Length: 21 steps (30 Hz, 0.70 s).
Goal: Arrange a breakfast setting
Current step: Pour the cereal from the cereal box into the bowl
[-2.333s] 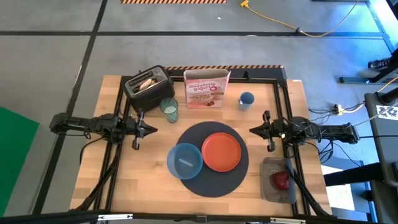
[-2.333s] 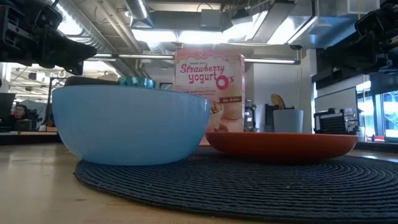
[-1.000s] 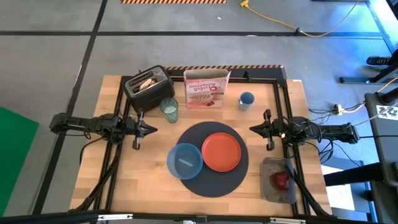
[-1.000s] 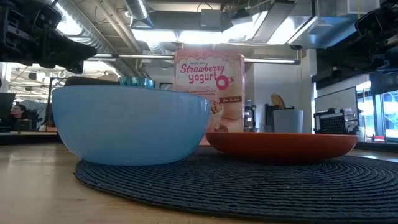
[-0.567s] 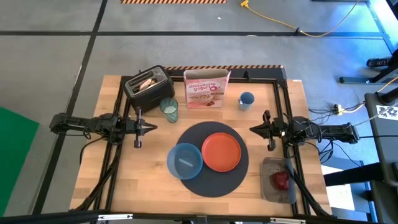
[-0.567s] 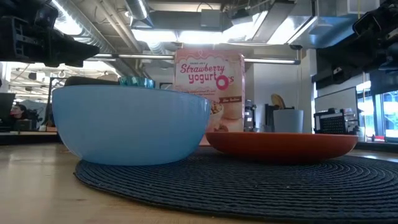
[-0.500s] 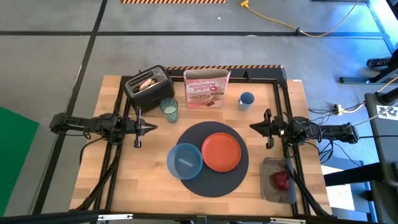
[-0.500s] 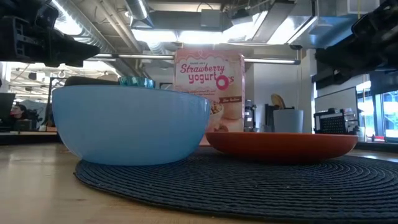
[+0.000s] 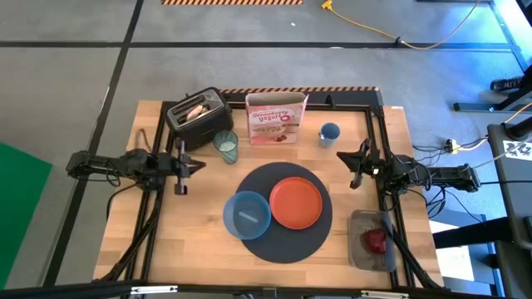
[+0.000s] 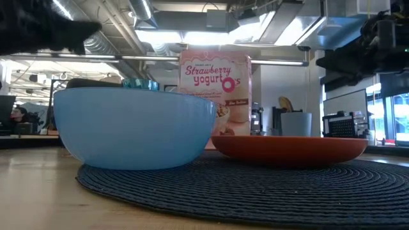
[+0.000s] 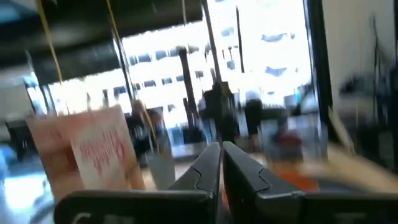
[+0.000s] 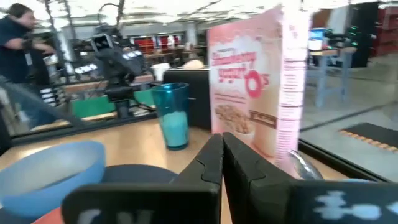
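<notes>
The wooden table (image 9: 166,241) carries a large round dark-grey mat (image 9: 274,241) near its middle, lying between the two arms. On the mat sit the orange plate (image 9: 295,203) and, touching it on the left arm's side, the blue bowl (image 9: 247,214), with something small and pale lying inside it that cannot be told for sure. In the low view the bowl (image 10: 134,128) and the plate (image 10: 291,150) stand side by side on the woven mat (image 10: 255,191).

Along the far edge stand a black toaster (image 9: 198,116) with a toast slice (image 9: 197,110) in its slot, a pink cereal box (image 9: 275,118) and a small blue cup (image 9: 329,133). The pale-green glass (image 9: 226,145) stands just in front of the toaster, near the left gripper (image 9: 199,164). A grey tray (image 9: 359,249) at the near right corner holds the small red apple (image 9: 376,241).

The left gripper hovers above the table, off the mat's edge, its fingers (image 11: 208,168) pressed together on nothing; the glass is the nearest thing to it, and apart from it. The right gripper (image 9: 342,158) hangs on the mat's other side, near the blue cup, its fingers (image 12: 211,158) likewise closed and empty. In its wrist view the glass (image 12: 174,115), the box (image 12: 261,87) and the bowl (image 12: 53,168) lie ahead of it, all apart from the fingertips.
</notes>
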Tool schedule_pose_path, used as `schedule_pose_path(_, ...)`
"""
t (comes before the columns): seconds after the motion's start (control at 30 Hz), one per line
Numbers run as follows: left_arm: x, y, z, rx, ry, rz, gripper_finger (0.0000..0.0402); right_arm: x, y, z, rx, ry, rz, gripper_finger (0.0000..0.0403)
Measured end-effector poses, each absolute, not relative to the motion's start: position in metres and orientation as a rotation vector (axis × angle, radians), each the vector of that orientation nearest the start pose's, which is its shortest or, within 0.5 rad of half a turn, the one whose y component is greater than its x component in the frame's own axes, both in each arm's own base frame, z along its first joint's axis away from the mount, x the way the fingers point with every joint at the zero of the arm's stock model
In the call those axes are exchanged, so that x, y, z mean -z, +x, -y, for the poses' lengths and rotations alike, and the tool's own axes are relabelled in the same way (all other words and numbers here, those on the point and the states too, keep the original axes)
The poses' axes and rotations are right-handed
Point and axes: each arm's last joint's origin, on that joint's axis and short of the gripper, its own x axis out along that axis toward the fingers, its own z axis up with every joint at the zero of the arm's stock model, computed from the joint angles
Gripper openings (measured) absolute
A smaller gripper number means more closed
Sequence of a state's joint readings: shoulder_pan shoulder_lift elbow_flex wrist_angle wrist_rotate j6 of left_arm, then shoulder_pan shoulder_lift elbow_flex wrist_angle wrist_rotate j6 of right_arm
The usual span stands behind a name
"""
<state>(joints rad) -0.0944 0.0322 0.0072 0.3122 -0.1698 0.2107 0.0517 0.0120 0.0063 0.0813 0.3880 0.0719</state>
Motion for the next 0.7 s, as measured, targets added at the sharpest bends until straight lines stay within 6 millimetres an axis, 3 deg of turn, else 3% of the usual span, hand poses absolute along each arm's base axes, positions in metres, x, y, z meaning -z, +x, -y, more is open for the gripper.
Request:
schedule_pose_path(0.1,-0.2,0.093,0.003,-0.114,0.093,0.351,0.0014,-0.173,0.096,0.006,0.337,0.096,0.09,0.0001)
schedule_pose_path(0.27,-0.195,0.094,0.0,-0.246,0.05,0.287,0.0014,-0.176,0.095,0.008,0.387,0.096,0.123,0.003)
schedule_pose_path(0.47,-0.193,0.097,-0.003,-0.358,0.035,0.237,0.0026,-0.2,0.094,0.012,0.543,0.031,0.124,0.0153)
schedule_pose_path(0.6,-0.198,0.101,-0.006,-0.412,0.02,0.204,0.0066,-0.221,0.099,0.021,0.623,0.0,0.088,0.024)
schedule_pose_path(0.7,-0.205,0.106,-0.009,-0.436,0.004,0.176,0.0104,-0.234,0.111,0.03,0.63,-0.019,0.028,0.0279)
